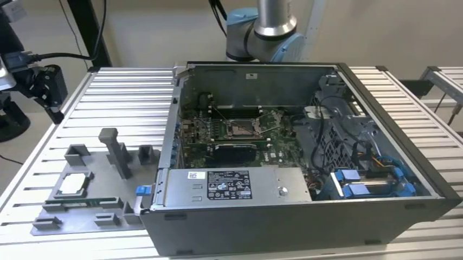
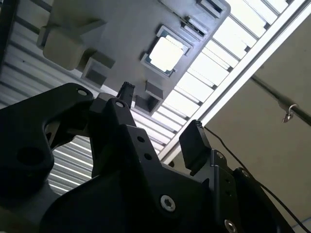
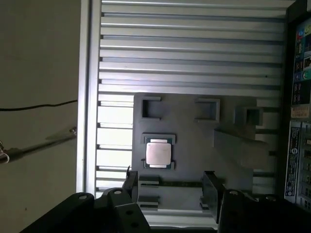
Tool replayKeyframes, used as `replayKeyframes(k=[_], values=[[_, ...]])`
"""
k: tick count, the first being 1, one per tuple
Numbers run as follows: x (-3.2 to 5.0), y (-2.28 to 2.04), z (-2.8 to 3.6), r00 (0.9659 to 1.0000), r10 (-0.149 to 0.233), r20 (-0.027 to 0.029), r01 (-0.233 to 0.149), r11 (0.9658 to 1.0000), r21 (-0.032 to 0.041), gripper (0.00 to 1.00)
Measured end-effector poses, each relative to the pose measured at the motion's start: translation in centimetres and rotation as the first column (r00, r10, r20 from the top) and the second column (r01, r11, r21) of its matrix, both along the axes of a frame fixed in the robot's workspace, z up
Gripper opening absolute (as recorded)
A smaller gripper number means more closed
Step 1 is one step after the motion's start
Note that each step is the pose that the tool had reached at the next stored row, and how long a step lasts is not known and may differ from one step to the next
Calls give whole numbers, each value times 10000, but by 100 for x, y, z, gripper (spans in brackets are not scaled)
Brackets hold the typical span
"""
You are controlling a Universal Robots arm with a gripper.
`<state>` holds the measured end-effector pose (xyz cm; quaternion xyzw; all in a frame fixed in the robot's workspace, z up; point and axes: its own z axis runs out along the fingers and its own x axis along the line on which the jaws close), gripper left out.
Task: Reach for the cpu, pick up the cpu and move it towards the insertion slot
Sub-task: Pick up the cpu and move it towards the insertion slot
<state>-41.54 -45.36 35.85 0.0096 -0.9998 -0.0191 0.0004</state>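
Here the fingers (image 3: 130, 182) stand wide apart, empty, short of the cpu (image 3: 159, 154); the exterior view adds the open computer (image 1: 289, 162).

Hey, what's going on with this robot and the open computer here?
The arm's end effector is open and empty, facing the gray fixture tray from some way off. The cpu lies in its holder on that tray, not yet grasped. The open computer case sits beside the tray, its motherboard socket exposed.
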Motion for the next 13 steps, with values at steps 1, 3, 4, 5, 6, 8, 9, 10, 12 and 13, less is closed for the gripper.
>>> replayKeyframes(k=[1, 3, 4, 5, 6, 8, 9, 10, 12, 13], values=[[0, 0, 0, 10000, 0, 0, 0, 10000, 0, 100], [0, 0, 0, 10000, 0, -1, 0, 10000, -1, 100], [0, 0, 0, 10000, 0, -1, 0, 10000, 0, 100], [0, 0, 0, 10000, 0, -1, 0, 10000, 0, 100], [0, 0, 0, 10000, 0, 0, 0, 10000, 0, 100], [-1, 0, -9, 10000, 0, 0, 0, 10000, 0, 100], [-1, -1, -20, 10000, 1, 1, -1, 10000, 1, 100], [-1, 0, -34, 10000, 1, 1, -1, 10000, 0, 100], [-1, 0, -59, 10000, 0, 1, 0, 10000, 1, 100], [-1, 0, -72, 10000, 0, -1, 0, 10000, -1, 100]])
